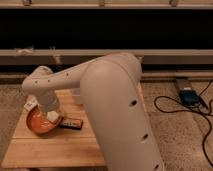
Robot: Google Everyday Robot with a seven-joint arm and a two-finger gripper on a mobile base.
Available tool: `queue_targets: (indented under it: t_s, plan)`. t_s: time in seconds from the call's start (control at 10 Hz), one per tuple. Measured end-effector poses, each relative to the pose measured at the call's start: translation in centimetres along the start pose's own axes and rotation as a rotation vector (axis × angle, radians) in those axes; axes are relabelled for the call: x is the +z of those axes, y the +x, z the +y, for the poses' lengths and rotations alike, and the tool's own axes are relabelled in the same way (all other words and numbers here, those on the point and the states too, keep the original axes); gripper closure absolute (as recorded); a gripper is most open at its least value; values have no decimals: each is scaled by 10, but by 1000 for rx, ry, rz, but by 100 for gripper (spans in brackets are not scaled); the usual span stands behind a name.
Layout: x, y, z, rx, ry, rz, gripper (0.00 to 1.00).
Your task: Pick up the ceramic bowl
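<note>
Shows an arm (112, 95) cased in smooth cream-white shells, rounded and tube-like, widest at the near segment. Carries small dark round holes in a row along the thinner link and down the near segment's side. Ends at lower left in the claw (50, 112), pale like the rest, largely hidden, just over the ceramic bowl (37, 126).
</note>
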Motion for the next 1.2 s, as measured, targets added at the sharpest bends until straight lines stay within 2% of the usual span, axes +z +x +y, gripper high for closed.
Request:
queue_targets:
  t_s: [1.2]
  plan:
    - [59, -27, -20, 33, -53, 33, 35]
